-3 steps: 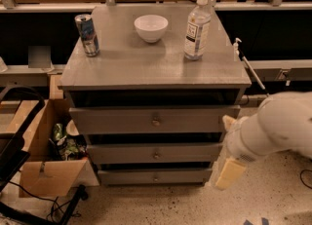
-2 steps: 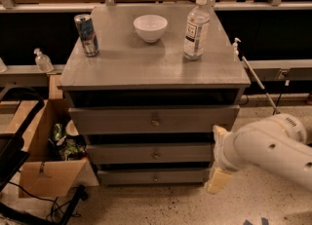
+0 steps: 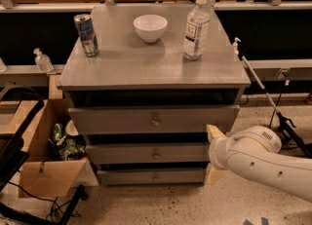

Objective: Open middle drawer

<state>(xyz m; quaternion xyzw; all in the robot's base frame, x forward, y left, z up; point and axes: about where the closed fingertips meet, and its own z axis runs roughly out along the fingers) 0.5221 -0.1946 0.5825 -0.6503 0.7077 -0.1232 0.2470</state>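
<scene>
pincer (image 3: 213,154), tan fingers apart, sits at the right end of the middle drawer (image 3: 126,153), second front down under the grey counter (image 3: 146,65) holding a can (image 3: 86,35), white bowl (image 3: 150,27) and water bottle (image 3: 196,27), labels unreadable.

Grey cabinet top (image 3: 146,63) — can (image 3: 86,35), bowl (image 3: 150,27), bottle (image 3: 196,27) upright — hand (image 3: 213,154) low beside its front.

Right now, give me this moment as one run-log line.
task: open middle drawer | drawer: not pulled out | gripper: open, at drawer front's right end, clear of knob | on top: can, bowl, bottle
</scene>
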